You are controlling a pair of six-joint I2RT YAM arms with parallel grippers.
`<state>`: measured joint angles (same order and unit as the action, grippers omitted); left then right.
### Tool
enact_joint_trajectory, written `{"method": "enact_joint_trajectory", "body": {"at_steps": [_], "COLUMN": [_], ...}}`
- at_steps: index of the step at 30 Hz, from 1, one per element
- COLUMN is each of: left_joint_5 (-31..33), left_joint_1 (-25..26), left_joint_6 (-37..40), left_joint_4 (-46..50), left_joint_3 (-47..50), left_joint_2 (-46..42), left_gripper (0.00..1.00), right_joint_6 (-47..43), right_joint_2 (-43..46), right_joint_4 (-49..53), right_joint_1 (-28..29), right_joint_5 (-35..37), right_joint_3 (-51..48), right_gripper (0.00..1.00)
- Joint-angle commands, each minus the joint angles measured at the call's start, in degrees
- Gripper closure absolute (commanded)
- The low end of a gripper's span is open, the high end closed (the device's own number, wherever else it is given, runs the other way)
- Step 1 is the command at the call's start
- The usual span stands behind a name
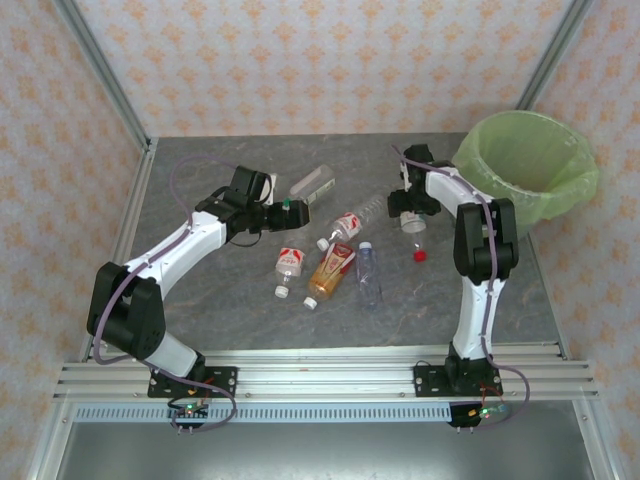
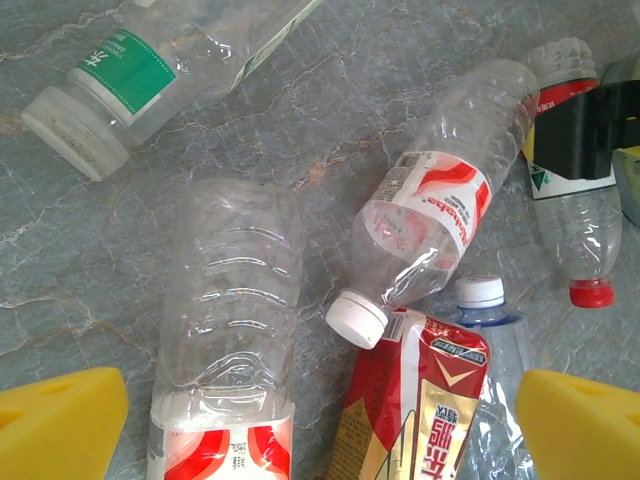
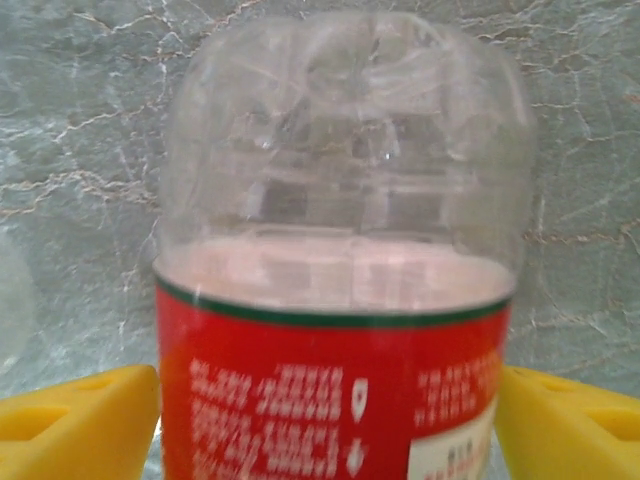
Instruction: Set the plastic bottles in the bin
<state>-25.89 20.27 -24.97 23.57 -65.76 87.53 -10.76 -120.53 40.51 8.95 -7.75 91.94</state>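
**Right arm gripping a bottle, bin just beyond it**

I am holding the red-capped bottle (image 3: 335, 300) in the right gripper (image 1: 412, 215), with one yellow pad (image 3: 85, 420) pressing each side of its red label. The grip is sitting across the bottle's long axis. The clear domed base is showing beyond the fingertips, and in the top view the red cap is pointing back toward the arm bases. I cannot tell whether the bottle is clear of the grey marbled table (image 1: 250, 320).

The bin (image 1: 575, 185) is standing just right of this gripper and a little farther back. I am judging the right arm much the nearer for the drop, which calls for a lift and a short swing rightward over the rim.

The left gripper (image 2: 320, 400) is hovering over the loose cluster at mid-table, fingers spread wide and gripping nothing. A ribbed clear bottle (image 2: 230, 320) with a red-and-white label is lying between them, its long axis running away from the wrist, crosswise to the finger line.

The bottles are looking thin, glossy and easily crushed, so I am expecting flex and slip under pressure. The bin's lime-green liner is looking soft and translucent, and its mouth is far wider than any bottle.
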Motion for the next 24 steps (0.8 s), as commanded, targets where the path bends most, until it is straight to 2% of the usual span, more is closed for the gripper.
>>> {"method": "enact_joint_trajectory", "body": {"at_steps": [1,8,18,24], "left_joint_5": [-1.0,-0.7,-0.4,-0.3], "left_joint_1": [0.2,0.2,0.2,0.3], "left_joint_6": [1.1,1.3,1.3,1.2], "left_joint_4": [-0.2,0.4,1.2,1.5], "left_joint_3": [-2.0,-2.3,-2.7,-2.8], "left_joint_2": [-0.1,0.2,-0.2,-0.3], "left_gripper": [0.0,0.0,0.0,0.0], "right_joint_6": [0.3,3.1,3.7,3.6], "right_joint_2": [-1.9,-3.3,-2.0,-0.6], "right_joint_4": [2.6,2.2,1.6,1.8], "right_joint_1": [-0.3,-0.2,-0.2,-0.3], "right_joint_5": [0.2,1.0,0.0,1.6], "right_joint_3": [2.4,2.9,0.3,-0.7], "right_gripper": [0.12,0.08,0.12,0.24]}}
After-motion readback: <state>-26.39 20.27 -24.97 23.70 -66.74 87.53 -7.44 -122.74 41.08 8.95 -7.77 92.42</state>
